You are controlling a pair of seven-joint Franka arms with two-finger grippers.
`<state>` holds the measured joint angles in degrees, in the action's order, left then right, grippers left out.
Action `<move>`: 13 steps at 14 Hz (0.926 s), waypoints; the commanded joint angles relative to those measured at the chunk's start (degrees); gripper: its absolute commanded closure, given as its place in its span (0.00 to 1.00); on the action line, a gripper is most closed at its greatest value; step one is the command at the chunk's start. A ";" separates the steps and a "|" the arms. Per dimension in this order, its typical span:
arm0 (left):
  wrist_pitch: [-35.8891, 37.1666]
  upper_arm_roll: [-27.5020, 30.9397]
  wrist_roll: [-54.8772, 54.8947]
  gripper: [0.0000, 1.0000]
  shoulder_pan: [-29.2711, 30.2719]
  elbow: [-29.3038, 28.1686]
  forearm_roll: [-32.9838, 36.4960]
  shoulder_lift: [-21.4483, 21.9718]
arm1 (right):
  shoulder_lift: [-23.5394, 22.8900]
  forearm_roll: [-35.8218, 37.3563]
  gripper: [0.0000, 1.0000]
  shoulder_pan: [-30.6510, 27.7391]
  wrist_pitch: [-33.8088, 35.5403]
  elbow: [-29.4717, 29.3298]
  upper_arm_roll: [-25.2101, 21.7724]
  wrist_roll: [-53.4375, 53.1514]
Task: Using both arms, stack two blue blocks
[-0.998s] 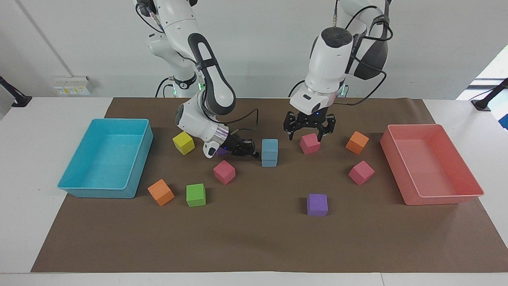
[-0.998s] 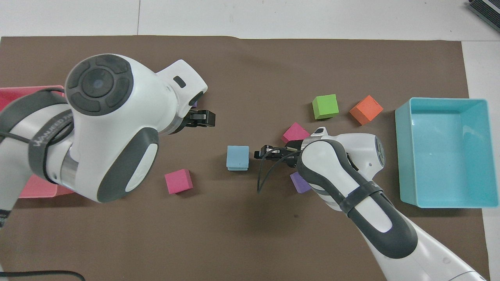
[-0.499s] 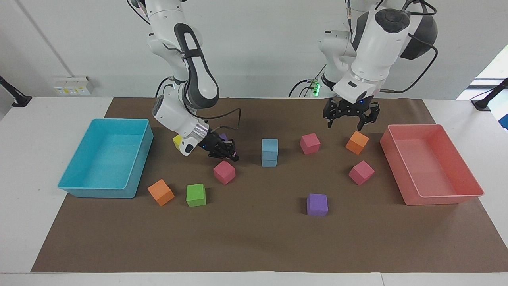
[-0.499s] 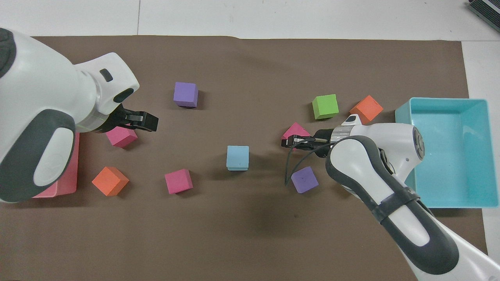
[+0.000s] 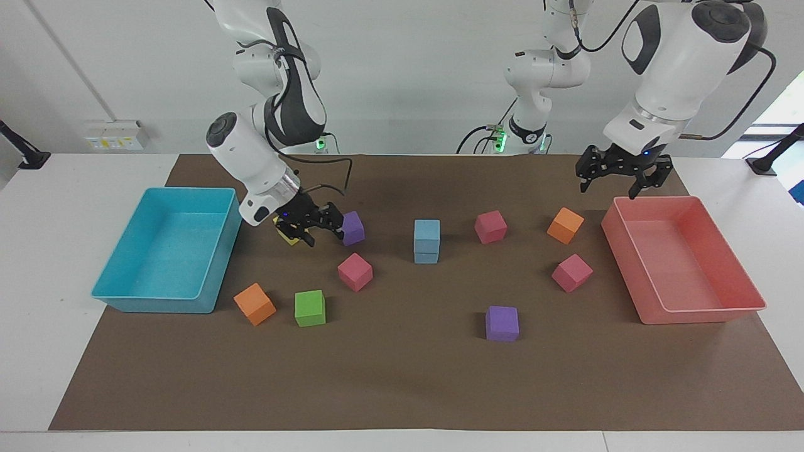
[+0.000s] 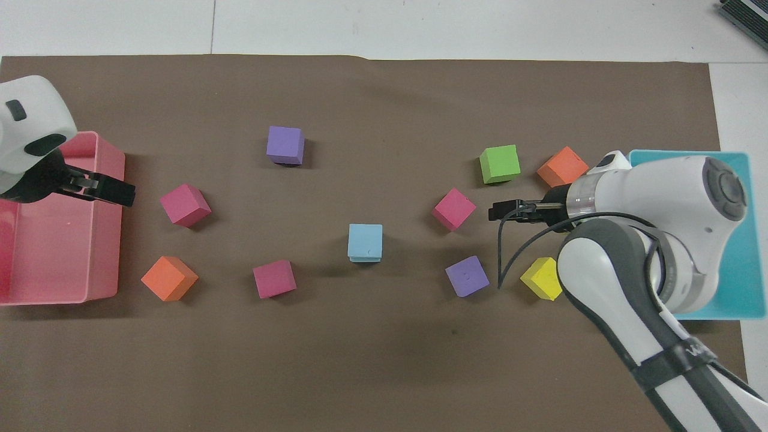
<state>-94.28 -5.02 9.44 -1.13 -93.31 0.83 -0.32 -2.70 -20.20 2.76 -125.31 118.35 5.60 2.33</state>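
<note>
The two blue blocks stand stacked, one on the other (image 5: 426, 233), in the middle of the brown mat; from overhead they show as one sky-blue square (image 6: 365, 240). No gripper touches them. My right gripper (image 5: 317, 227) is open and empty, up over the mat between a yellow cube (image 5: 287, 238) and a purple cube (image 5: 353, 227), toward the right arm's end. It also shows in the overhead view (image 6: 501, 211). My left gripper (image 5: 620, 182) is open and empty, raised over the pink tray's rim (image 5: 653, 199), seen from overhead too (image 6: 123, 193).
A turquoise tray (image 5: 157, 304) sits at the right arm's end, the pink tray at the left arm's end. Pink cubes (image 5: 490, 226) (image 5: 355, 272) (image 5: 572, 272), orange cubes (image 5: 565, 225) (image 5: 254, 304), a green cube (image 5: 310, 307) and a second purple cube (image 5: 502, 323) lie scattered around the stack.
Both grippers have drawn away from the stack, each toward its own end of the table and upward. The blue stack has stayed in place.
</note>
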 commanded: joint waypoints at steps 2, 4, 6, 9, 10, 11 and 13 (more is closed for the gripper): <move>2.51 -0.34 1.98 0.00 1.75 -0.03 -0.22 2.61 | 0.24 14.29 0.00 -4.86 12.95 -10.83 0.64 -3.64; 3.83 -0.52 1.98 0.00 1.66 1.90 -0.22 3.22 | 0.33 18.34 0.00 -6.10 19.81 -16.63 0.47 -3.73; 6.03 -0.52 2.07 0.00 1.66 2.87 -0.39 3.31 | 0.24 20.55 0.00 -6.54 26.58 -23.13 0.38 -3.73; 7.62 -0.78 1.98 0.00 1.66 3.93 -0.57 3.75 | -0.11 21.78 0.00 -6.98 34.85 -30.35 0.38 -5.30; 7.70 -0.43 1.37 0.00 1.66 3.76 -0.66 4.36 | -0.28 21.96 0.00 -6.98 37.14 -32.29 0.38 -7.32; 7.88 -0.69 1.11 0.00 1.74 3.41 -0.66 5.41 | -0.28 22.48 0.00 -6.98 39.25 -33.61 0.29 -8.99; 7.88 -0.69 1.37 0.00 1.75 2.79 -0.92 5.68 | -0.11 24.51 0.00 -6.98 42.51 -36.77 0.20 -9.71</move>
<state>-87.71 -5.57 10.71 0.22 -90.15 0.74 4.19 -1.57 2.21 -3.49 -86.21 85.80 5.32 -5.68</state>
